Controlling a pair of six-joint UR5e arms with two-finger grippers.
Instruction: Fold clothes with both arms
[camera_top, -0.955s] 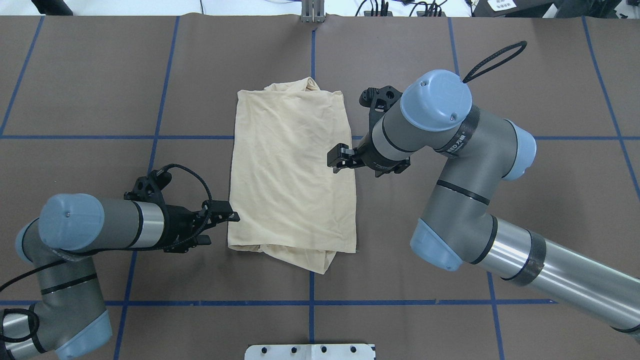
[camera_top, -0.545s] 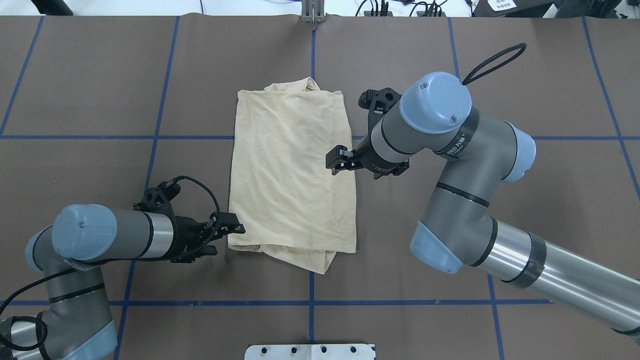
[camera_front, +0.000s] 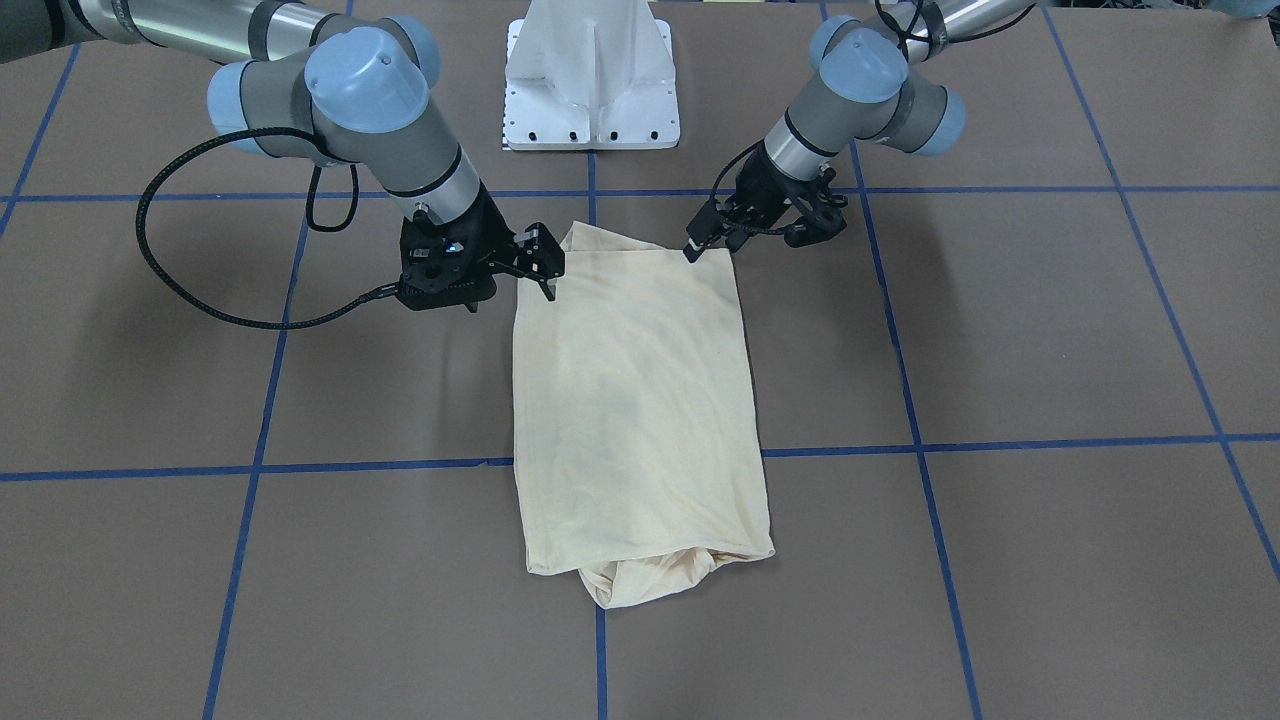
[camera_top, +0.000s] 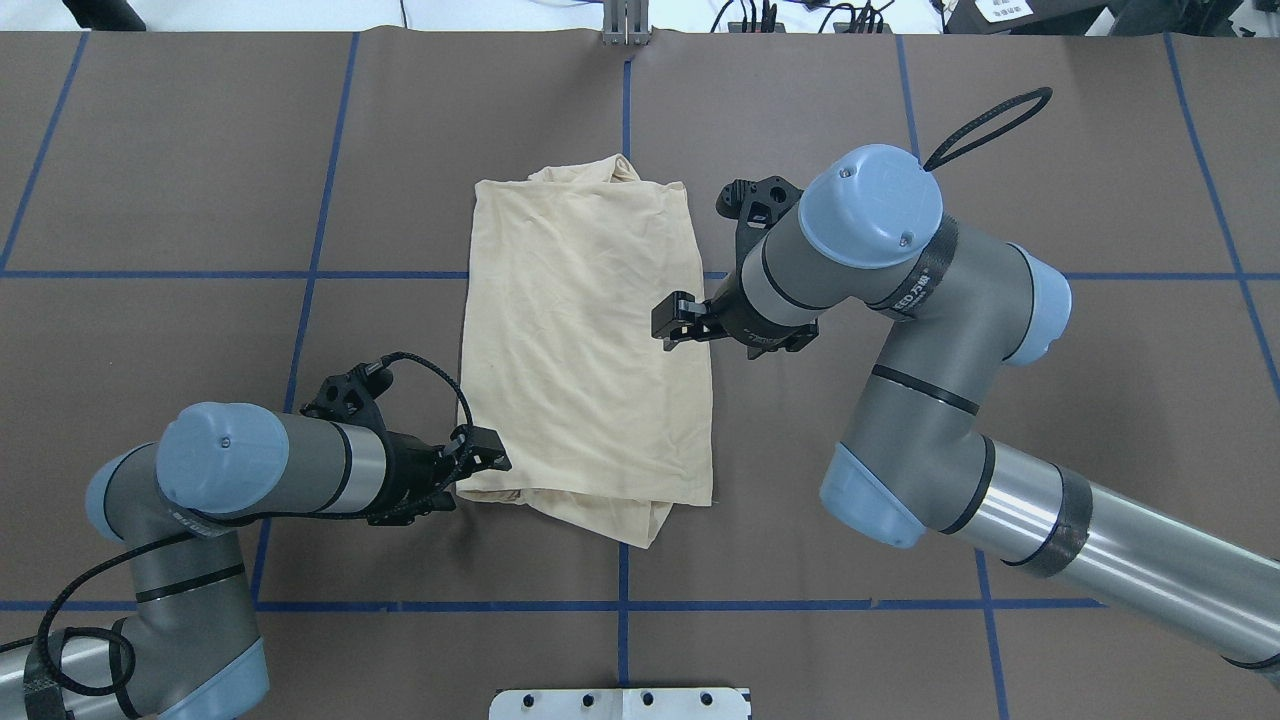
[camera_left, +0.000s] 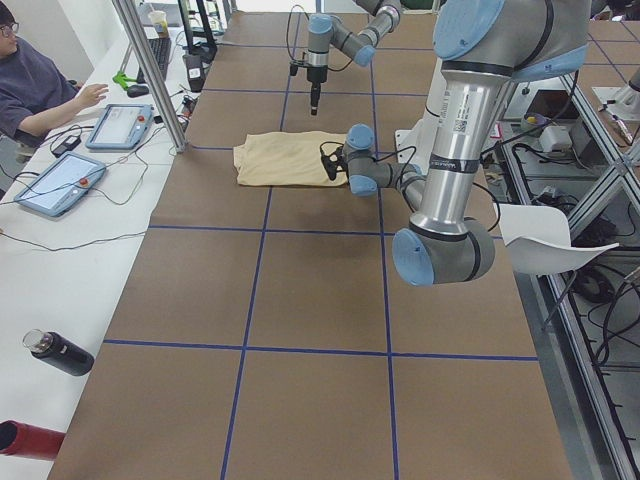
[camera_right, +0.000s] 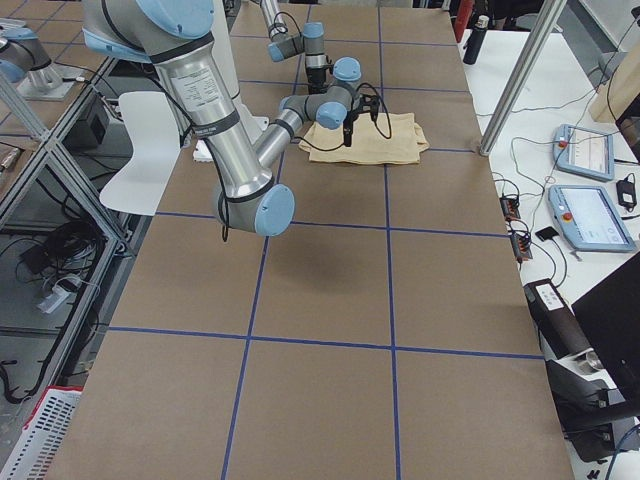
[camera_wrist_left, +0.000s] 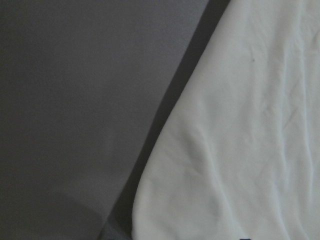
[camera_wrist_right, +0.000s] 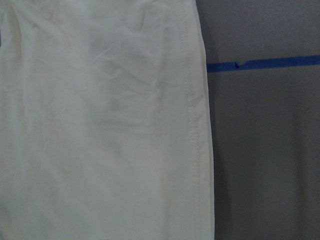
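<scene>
The clothes are one cream-yellow shirt (camera_top: 580, 340), folded into a long rectangle in the middle of the brown table (camera_top: 900, 400), plain side up, with bunched cloth poking out at both short ends. My left gripper (camera_top: 488, 462) is open at the shirt's near-left corner, low over its edge; in the front view it (camera_front: 702, 243) sits at that corner. My right gripper (camera_top: 672, 320) is open and hangs over the shirt's right long edge, nothing between its fingers. The left wrist view shows the shirt's rounded edge (camera_wrist_left: 240, 130). The right wrist view shows its stitched hem (camera_wrist_right: 192, 115).
Blue tape lines (camera_top: 622, 600) grid the table. The white pedestal base (camera_front: 592, 90) stands at the robot's side. Along the far edge is a desk with tablets (camera_left: 120, 125) and a seated person (camera_left: 35, 85). A white chair (camera_left: 555, 235) is behind the robot.
My left arm has slid toward the robot and inward along the shirt's left edge, reaching the near-left corner. The right arm has barely moved. The shirt lies as before.
</scene>
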